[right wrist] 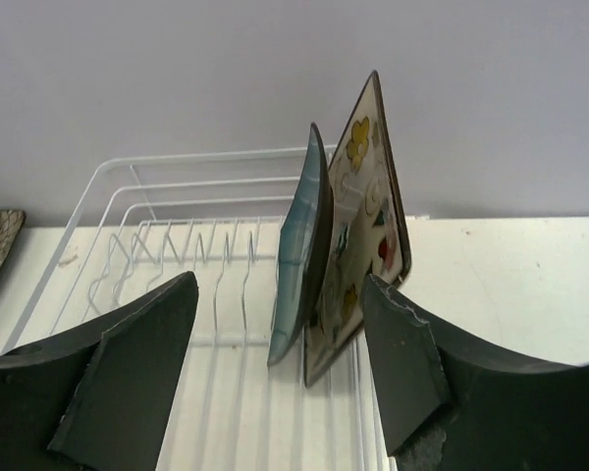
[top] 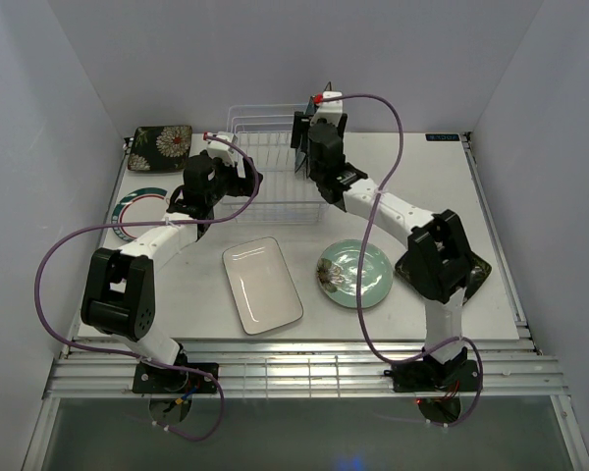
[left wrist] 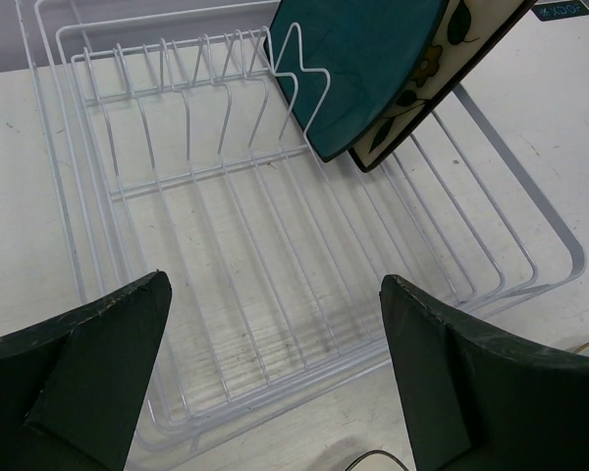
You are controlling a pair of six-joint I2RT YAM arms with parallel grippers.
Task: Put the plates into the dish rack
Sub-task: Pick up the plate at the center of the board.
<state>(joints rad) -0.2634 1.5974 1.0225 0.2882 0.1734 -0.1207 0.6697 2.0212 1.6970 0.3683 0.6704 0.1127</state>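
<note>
The white wire dish rack point(top: 265, 172) is set at the far side of the worktop point(top: 442, 186). Two plates are stood on edge in the right end of the rack, close side by side. From the right wrist view, the teal plate point(right wrist: 296, 245) is seen on the left of the pair. The cream plate with flowers point(right wrist: 365, 216) is just beside it on the right. Both are leaned a little. They look to be touching low down.

The right claw point(right wrist: 280, 285) is held up close to these two plates. Its fingers point(right wrist: 128, 373) are spread apart, one out to each side of the pair, and nothing is gripped. It cannot be told whether the cream plate is touched by the finger next to it.

The left claw point(left wrist: 275, 285) is held over the left part of the rack. Its fingers are spread wide apart, and only the rack wires are seen between them.

Five more plates are laid flat on the worktop. A dark plate with flowers point(top: 162, 147) is placed near the far left corner, just beside the rack. A round white plate with a green rim point(top: 137, 211) is partly hidden by the left arm point(top: 152, 240). A long white plate point(top: 262, 285) is laid in the middle, in front of the rack. A round mint-green plate point(top: 353, 273) is just to its right. Another dark plate point(top: 479, 273) is mostly hidden under the right arm point(top: 402, 211).
</note>
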